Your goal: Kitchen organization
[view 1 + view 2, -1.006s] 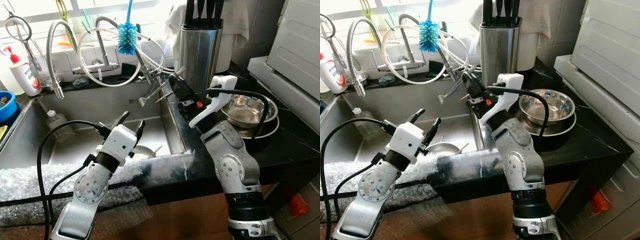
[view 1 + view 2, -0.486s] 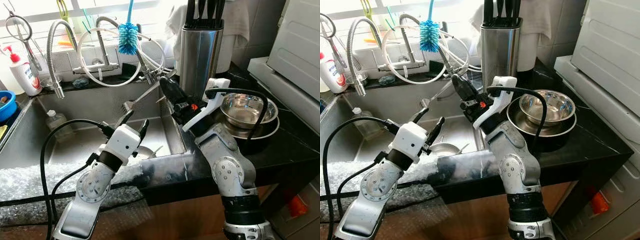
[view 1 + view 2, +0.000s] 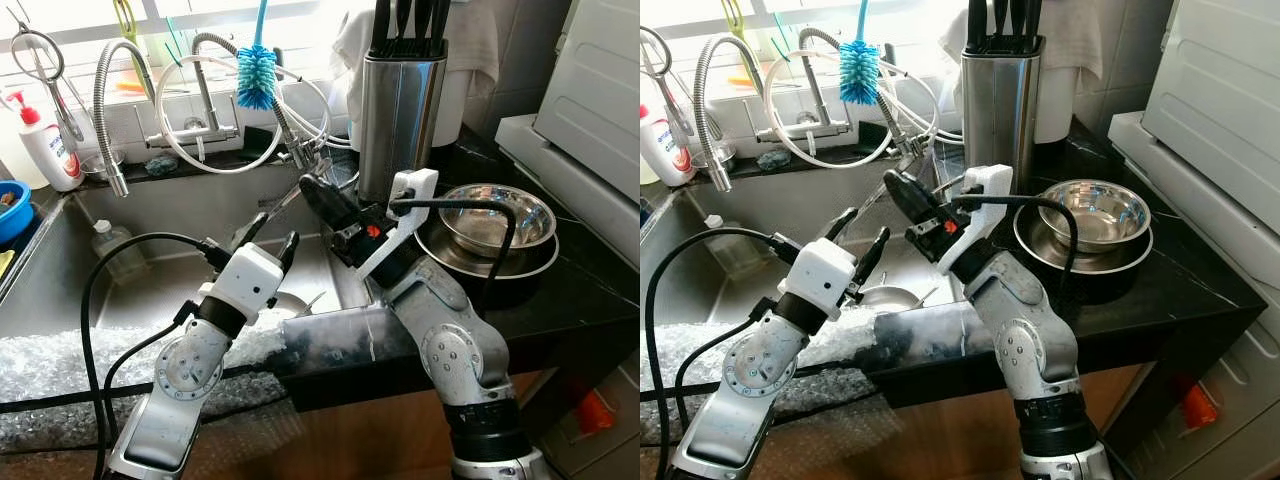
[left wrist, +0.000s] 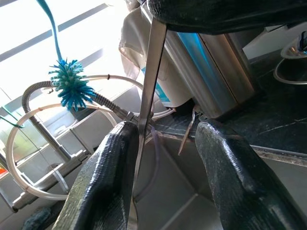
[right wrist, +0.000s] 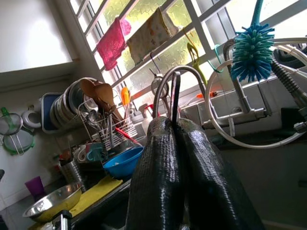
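While the right tool point(image 3: 312, 188) is pinching a long metal utensil point(image 4: 150, 67) by its handle, with both black fingers pressed tight together on it, the left tool point(image 3: 263, 237) is waiting just below with its fingers spread apart over the sink point(image 3: 150, 290). Seen from the left wrist, the thin steel shaft is running down from the right tool and passing close along the inner face of one left finger point(image 4: 106, 182), though I cannot tell whether it is touching. The utensil's working end is dropping toward the sink and is too hidden to name; it could be a fork or a spatula.

Judging by this, the step in hand looks like a transfer or a carry: the utensil is hanging in the air between the tabletop point(image 3: 560, 300) and the sink, near the tall steel knife block point(image 3: 400, 95) and the stacked steel bowls point(image 3: 490, 225), and it is not yet put away anywhere. Where it is meant to go is unclear from this moment alone.

If a handover is intended, the next move is calling for the left fingers to close squarely on the shaft before the right ones let go. Being slim and smooth, the shaft could twist or slip out into the sink if it is caught off-centre.
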You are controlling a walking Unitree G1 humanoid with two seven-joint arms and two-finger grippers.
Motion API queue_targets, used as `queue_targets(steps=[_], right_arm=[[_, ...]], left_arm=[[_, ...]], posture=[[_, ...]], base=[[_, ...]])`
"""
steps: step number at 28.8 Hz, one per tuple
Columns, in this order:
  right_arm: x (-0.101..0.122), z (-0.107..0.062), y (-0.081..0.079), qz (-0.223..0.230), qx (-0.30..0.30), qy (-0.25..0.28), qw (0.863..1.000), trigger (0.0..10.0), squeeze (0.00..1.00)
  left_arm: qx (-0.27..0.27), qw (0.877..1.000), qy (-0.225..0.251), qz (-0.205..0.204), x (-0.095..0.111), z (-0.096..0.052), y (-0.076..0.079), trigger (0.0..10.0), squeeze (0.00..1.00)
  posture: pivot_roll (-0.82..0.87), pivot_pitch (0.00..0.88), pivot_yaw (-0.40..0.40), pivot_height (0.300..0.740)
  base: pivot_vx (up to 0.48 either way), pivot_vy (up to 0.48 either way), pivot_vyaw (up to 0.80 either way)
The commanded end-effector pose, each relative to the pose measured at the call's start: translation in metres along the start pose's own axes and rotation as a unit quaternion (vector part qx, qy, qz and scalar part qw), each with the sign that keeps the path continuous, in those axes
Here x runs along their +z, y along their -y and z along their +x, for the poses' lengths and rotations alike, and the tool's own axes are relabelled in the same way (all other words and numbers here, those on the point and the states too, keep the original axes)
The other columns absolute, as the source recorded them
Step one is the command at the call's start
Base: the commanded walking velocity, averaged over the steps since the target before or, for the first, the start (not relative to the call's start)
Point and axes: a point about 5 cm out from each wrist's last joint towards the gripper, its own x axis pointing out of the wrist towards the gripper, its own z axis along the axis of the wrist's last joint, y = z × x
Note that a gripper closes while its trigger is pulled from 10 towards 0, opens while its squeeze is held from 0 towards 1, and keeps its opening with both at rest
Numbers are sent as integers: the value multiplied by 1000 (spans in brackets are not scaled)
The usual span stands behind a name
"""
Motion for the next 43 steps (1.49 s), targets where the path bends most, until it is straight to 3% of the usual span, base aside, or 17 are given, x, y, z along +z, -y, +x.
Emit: queue_targets(steps=[1, 12, 21, 29, 30, 31, 32, 33, 34, 43], right_arm=[[4, 2, -10, -9, 29, 1, 1000, 10000, 0], [3, 2, -13, -13, 41, -5, 999, 10000, 0], [0, 0, -19, -13, 62, -17, 998, 10000, 0], [0, 0, -18, -20, 65, -22, 997, 10000, 0], [0, 0, -18, -21, 63, -22, 998, 10000, 0], [0, 0, -18, -21, 62, -22, 998, 10000, 0], [0, 0, -17, -22, 61, -22, 998, 10000, 0], [0, -1, -17, -24, 59, -22, 998, 10000, 0], [-1, -1, -16, -26, 57, -23, 998, 10000, 0], [-5, -2, -13, -37, 51, -34, 997, 10000, 0]], left_arm=[[-3, 1000, -7, 14, -3, 1, 0, 10000, 0], [0, 999, -32, 26, -12, 0, 1, 10000, 0], [38, 996, -54, 58, -18, 1, -8, 10000, 0], [57, 995, -60, 58, -20, 1, -11, 10000, 0], [58, 995, -62, 58, -20, 1, -12, 10000, 463], [58, 995, -62, 57, -20, 1, -12, 10000, 569], [59, 995, -63, 57, -21, 1, -12, 10000, 800], [59, 995, -64, 57, -21, 1, -12, 10000, 800], [59, 995, -65, 57, -21, 0, -12, 10000, 1000], [65, 994, -69, 55, -21, 0, -13, 10000, 1000]], posture=[[-21, 0, 65, 740], [-20, 0, 65, 740], [-23, 0, 65, 740], [-22, 0, 65, 740], [-22, 0, 66, 740], [-22, 0, 66, 740], [-22, 0, 66, 740], [-22, 0, 66, 740], [-22, 0, 66, 740], [-20, 0, 64, 740]], base=[[0, 0, 0], [0, 0, 0], [0, 0, 0], [0, 0, 0], [0, 0, 0], [0, 0, 0], [0, 0, 0], [0, 0, 0], [0, 0, 0], [0, 0, 0]])
